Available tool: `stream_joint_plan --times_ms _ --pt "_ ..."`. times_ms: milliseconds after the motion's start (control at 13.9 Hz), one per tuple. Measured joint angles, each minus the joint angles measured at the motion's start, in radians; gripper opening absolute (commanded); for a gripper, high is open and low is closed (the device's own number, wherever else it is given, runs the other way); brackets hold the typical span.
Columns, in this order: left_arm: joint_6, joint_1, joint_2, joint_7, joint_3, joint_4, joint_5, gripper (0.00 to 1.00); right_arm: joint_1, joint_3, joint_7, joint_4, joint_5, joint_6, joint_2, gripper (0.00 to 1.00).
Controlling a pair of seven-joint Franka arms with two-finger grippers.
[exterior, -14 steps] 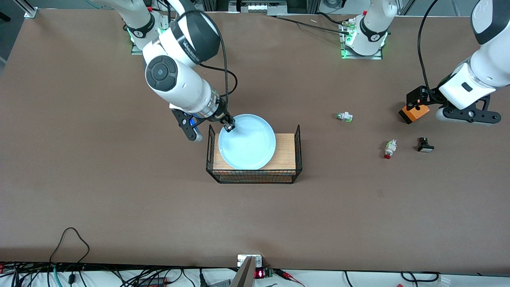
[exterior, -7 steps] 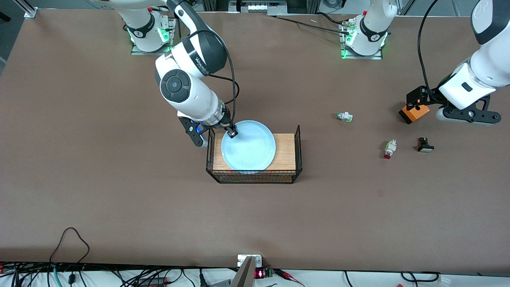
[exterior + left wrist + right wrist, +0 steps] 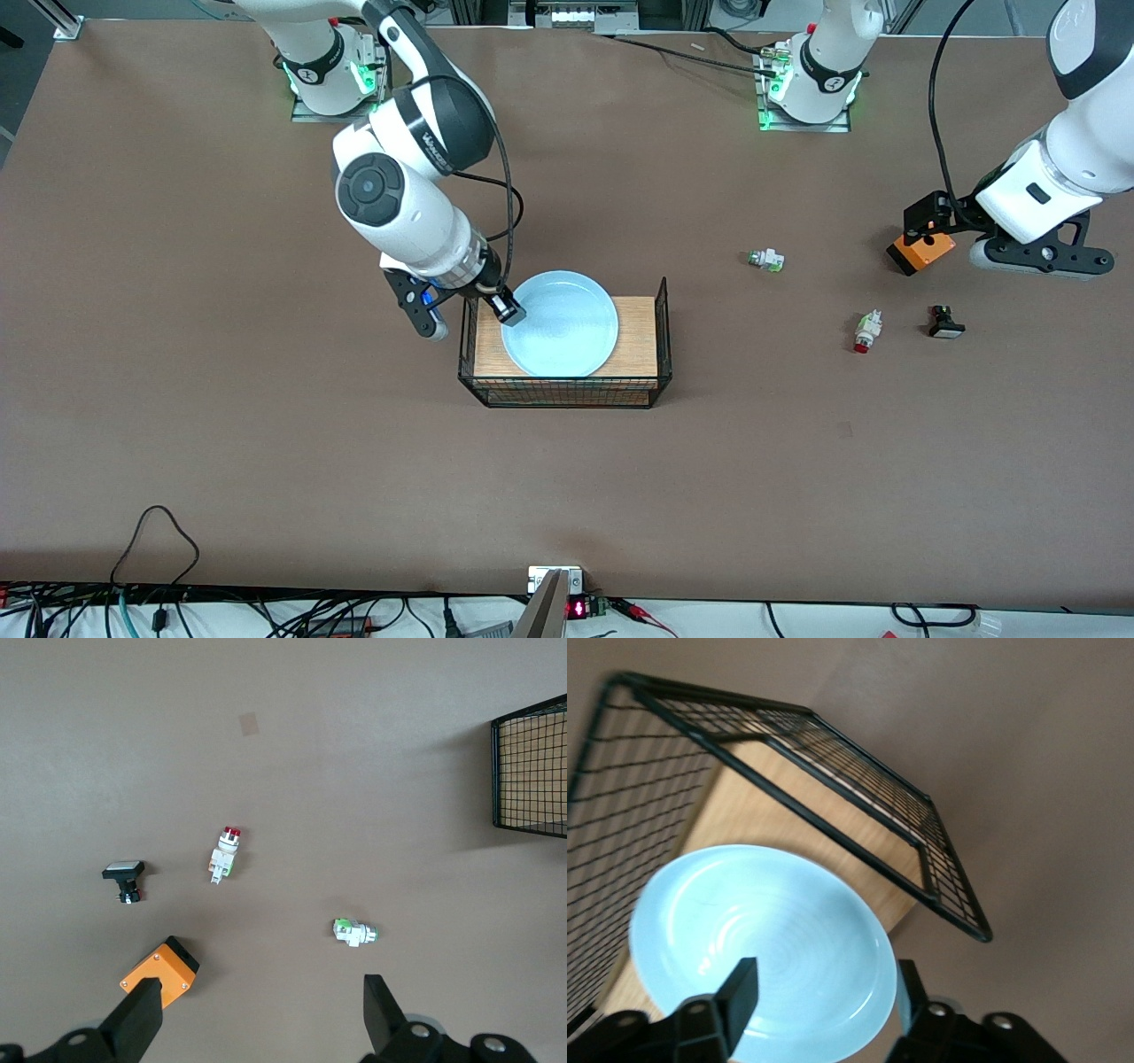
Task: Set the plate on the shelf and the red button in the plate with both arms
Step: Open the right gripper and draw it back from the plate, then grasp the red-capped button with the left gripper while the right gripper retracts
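Observation:
The pale blue plate (image 3: 567, 323) lies flat on the wooden floor of the wire basket (image 3: 567, 392). My right gripper (image 3: 507, 307) is low at the plate's rim, at the right arm's end of the basket. In the right wrist view its fingers (image 3: 740, 988) stand wide apart, one over the plate (image 3: 771, 939) and one outside the rim, so the gripper (image 3: 824, 973) is open. The red button (image 3: 866, 330) lies on the table toward the left arm's end, also in the left wrist view (image 3: 225, 853). My left gripper (image 3: 1041, 257) waits open and empty (image 3: 261, 1010) above the table there.
An orange box (image 3: 921, 251) lies under the left arm. A white-and-green button (image 3: 766, 260) lies between the basket and the red button. A black button with a white cap (image 3: 945, 322) lies beside the red button. The basket's mesh walls (image 3: 833, 771) rise around the plate.
The right gripper has come down and toward the front camera with the plate, which now rests on the basket's floor. The left arm has not moved.

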Motion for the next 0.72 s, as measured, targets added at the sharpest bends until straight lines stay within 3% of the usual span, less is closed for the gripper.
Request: stream_joint_plan --times_ms 215,431,718 --pt "-0.021 0.005 0.015 0.0 0.0 -0.001 0.0 1.0 -0.025 -0.007 -0.182 0.011 -0.085 -0.026 -0.086 1.0" --pt "-0.069 0.013 0.074 0.002 0.001 -0.013 0.026 1.0 -0.104 -0.011 -0.433 0.01 -0.151 -0.176 -0.178 1.0" --pt "0.098 0.019 0.257 0.123 0.001 -0.027 0.129 1.0 -0.266 -0.015 -0.816 0.008 -0.239 -0.288 -0.212 1.0"
